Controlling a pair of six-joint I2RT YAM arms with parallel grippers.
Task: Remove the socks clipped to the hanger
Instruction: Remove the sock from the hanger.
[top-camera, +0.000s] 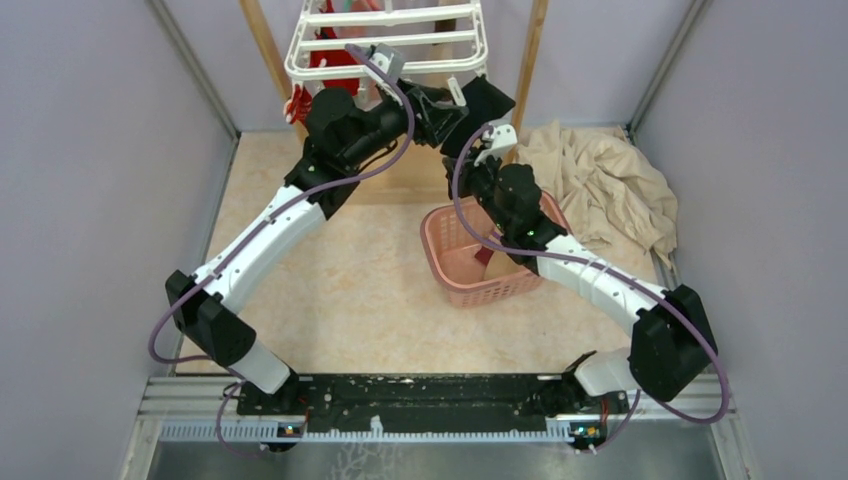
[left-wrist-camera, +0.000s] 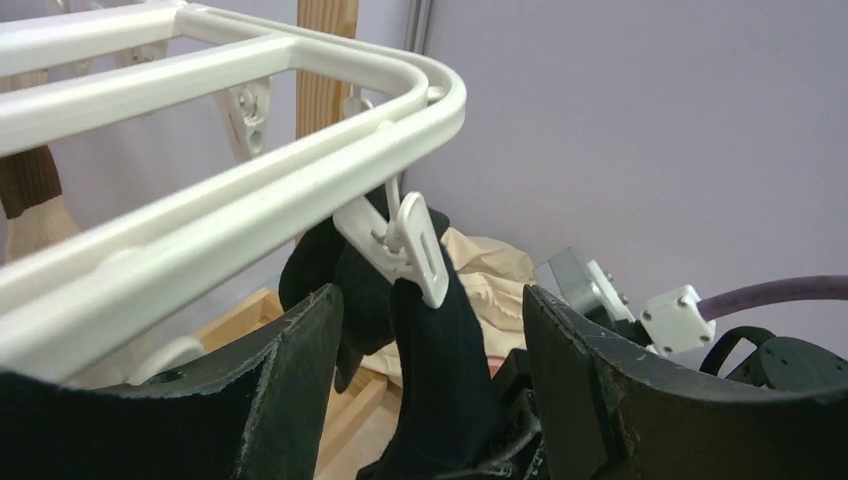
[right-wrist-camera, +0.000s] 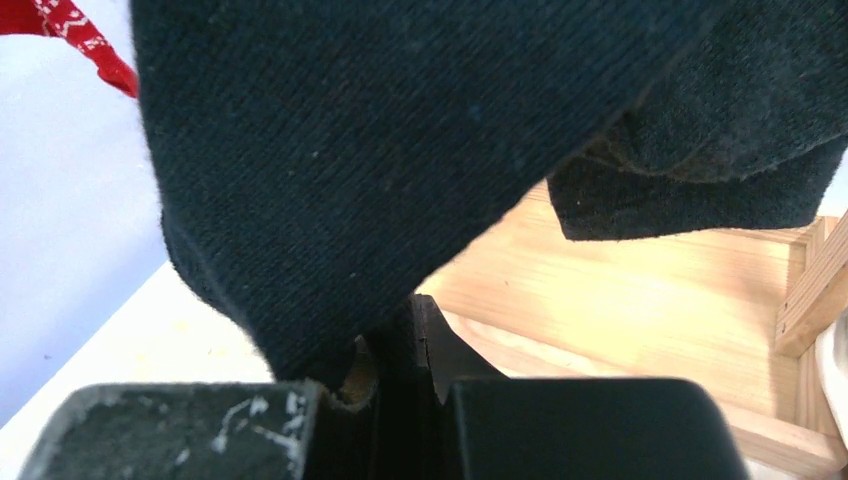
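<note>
Gripping the lower part of the black knit sock (right-wrist-camera: 380, 150), the right gripper (right-wrist-camera: 400, 350) has its jaws closed tight on the fabric. The left gripper (left-wrist-camera: 428, 305) holds nothing: its jaws stand wide apart on either side of the white plastic clip (left-wrist-camera: 410, 250) pinning this sock to a corner of the white barred plastic hanger (left-wrist-camera: 200, 190). Judgement: task partly done. A red patterned sock (top-camera: 318, 58) and a brown ribbed sock (left-wrist-camera: 25, 180) also hang there. The pink lattice basket (top-camera: 450, 275) holds a brownish item, identity unclear.

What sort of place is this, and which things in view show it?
Likely a robot test cell staged as a laundry corner: two bolted-down arms, a white clip hanger holding a black sock, and a pink basket.
</note>
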